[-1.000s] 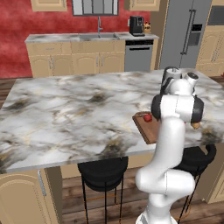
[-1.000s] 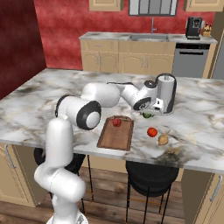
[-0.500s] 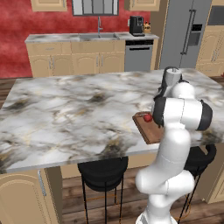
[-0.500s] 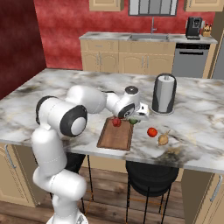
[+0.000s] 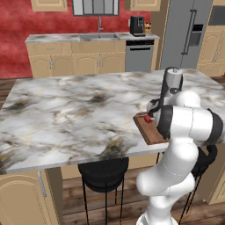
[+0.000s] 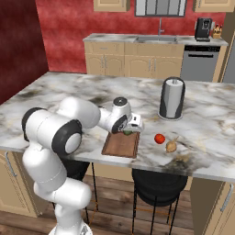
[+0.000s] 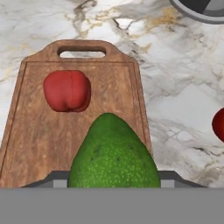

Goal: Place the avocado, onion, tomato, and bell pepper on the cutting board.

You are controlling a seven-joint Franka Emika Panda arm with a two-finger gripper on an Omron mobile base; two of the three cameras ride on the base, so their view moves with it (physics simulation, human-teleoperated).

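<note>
- Nearest to me, my gripper (image 6: 132, 127) is closed partway around the avocado (image 7: 113, 154). In the hand view the green fruit swells up from 6 o'clock, with a grey finger edge showing on either side of it.
- The avocado hangs over the near half of the cutting board (image 7: 39, 131), towards its right rim. I judge the risk here is a roll: it is rounded and tapered, so let go from any height it could tumble over the low rim onto the marble.
- Further along the board, at about 11 o'clock from the avocado, sits a red piece with a shallow crease (image 7: 67, 90), which I take to be the bell pepper, though I cannot be sure. It lies close enough that a rolling avocado might knock it, or my fingers might brush it as they spread.
- Beyond it is the board's handle slot, then bare marble counter (image 7: 175, 74).
- At 3 o'clock, off the board, the edge of a second red piece (image 7: 218, 124) rests on the counter. The right base view shows it as a tomato-like ball, with the tan onion (image 6: 171, 146) just beside it. Both are near the counter's front edge, so a clumsy grab could push them off.
- Farthest, at 1 o'clock, stands the paper towel holder (image 6: 172, 97), which my arm could clip.
</note>
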